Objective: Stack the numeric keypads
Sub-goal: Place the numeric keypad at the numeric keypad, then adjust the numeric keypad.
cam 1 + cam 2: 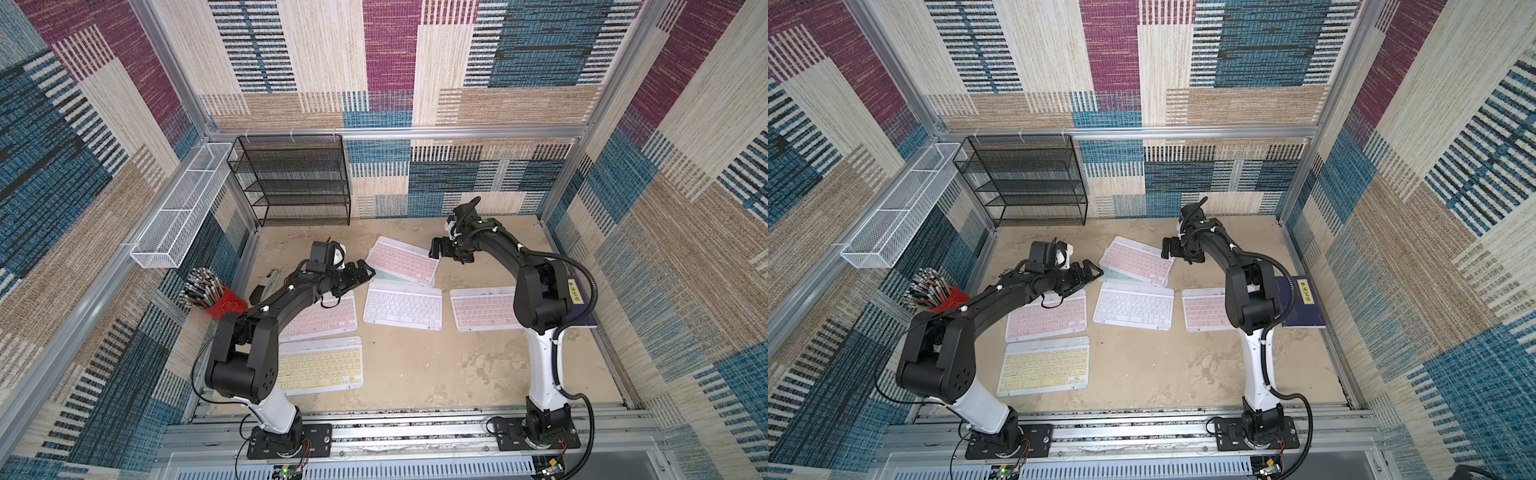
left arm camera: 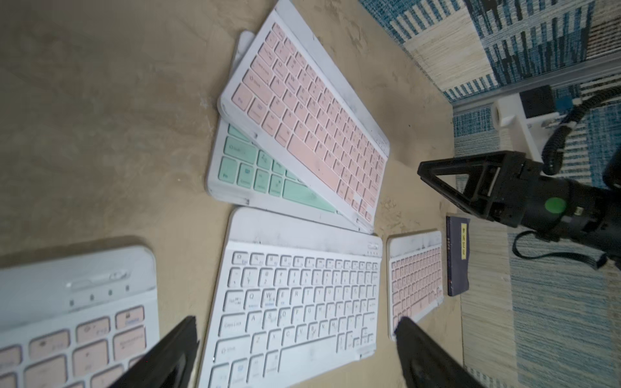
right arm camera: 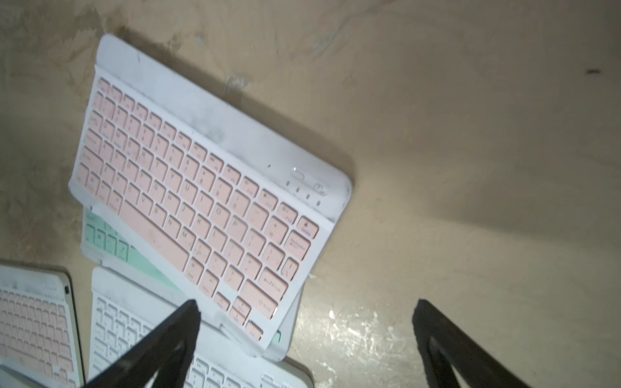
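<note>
on the sandy desk [image 1: 436, 365], at the back middle, the top pink keypad [image 1: 402, 259] lies askew on the mint-green keypad [image 2: 240, 161], whose keys show only along one side and corner. just in front of that pair sits the white keypad [image 1: 402, 308]. in the left wrist view we read q, w, e, r along one of its rows, a, s, d on the row below, and "caps lock" at that row's end. the smaller print is too blurred for us to read.

a second pink keypad [image 1: 482, 309] lies to the right of the white one, partly behind the right arm. a third pink keypad [image 1: 328, 318] lies to its left, partly under the left arm. the yellow keypad [image 1: 320, 368] lies nearest the front, just in front of the third pink keypad.

the left hand [image 1: 368, 269] hangs above the desk between the third pink keypad and the stacked pair, its fingers spread wide and holding nothing. the right hand [image 1: 435, 248] hangs at the right end of the top pink keypad, also spread wide and empty. in the right wrist view one finger shows in front of that keypad's end and the other over bare desk.

a dark blue book [image 1: 1302, 311] beside the second pink keypad carries a yellow label [image 1: 1307, 290] with a column of black characters that we cannot make out.
</note>
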Available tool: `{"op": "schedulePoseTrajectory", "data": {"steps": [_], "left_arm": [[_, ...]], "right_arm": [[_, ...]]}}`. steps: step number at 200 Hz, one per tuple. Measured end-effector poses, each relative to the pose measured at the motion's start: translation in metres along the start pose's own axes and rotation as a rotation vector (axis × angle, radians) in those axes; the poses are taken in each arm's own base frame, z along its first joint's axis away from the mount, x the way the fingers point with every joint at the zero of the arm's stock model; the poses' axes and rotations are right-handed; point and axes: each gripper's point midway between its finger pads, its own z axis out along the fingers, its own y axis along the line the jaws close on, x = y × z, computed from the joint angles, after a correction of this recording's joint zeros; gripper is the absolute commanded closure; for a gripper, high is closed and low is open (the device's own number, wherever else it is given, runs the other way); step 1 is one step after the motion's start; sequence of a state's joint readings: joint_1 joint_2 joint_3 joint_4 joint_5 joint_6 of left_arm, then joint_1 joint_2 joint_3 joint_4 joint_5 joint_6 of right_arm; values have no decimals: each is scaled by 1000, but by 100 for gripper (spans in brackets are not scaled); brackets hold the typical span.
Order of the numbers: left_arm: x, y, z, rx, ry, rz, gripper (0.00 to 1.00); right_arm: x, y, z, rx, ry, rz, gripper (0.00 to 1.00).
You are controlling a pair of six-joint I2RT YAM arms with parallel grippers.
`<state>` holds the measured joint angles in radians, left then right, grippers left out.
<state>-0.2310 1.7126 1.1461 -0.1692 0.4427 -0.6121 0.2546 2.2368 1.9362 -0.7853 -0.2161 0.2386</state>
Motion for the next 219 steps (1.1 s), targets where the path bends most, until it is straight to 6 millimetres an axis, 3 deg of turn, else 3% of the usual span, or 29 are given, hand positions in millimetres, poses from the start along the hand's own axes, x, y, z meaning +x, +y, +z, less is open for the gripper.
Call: {"op": "schedulePoseTrajectory", "data": {"steps": [14, 43, 61, 81, 113, 147, 188, 219], "left_arm": [[-17, 0, 10, -18, -22, 7, 8], [-31, 4, 23, -50, -25, -2, 8], [-38, 5, 26, -64, -33, -3, 8], [-34, 9, 27, -80, -18, -13, 8], [-30, 17, 32, -97, 1, -20, 8], [-28, 25, 37, -127, 8, -30, 8], [-30, 25, 37, -127, 4, -24, 8], [-29, 27, 36, -136, 10, -22, 8]], "right_arm": [[-16, 4, 3, -8, -33, -8, 3], [-82, 25, 19, -79, -164, -54, 7], [-109, 39, 22, -143, -230, -82, 9], [-104, 45, 30, -191, -214, -88, 11], [-73, 43, 56, -227, -121, -73, 11], [-87, 65, 60, -302, -174, -117, 11], [-73, 72, 84, -330, -138, -138, 10], [-72, 74, 87, -334, -145, -171, 9]]}}
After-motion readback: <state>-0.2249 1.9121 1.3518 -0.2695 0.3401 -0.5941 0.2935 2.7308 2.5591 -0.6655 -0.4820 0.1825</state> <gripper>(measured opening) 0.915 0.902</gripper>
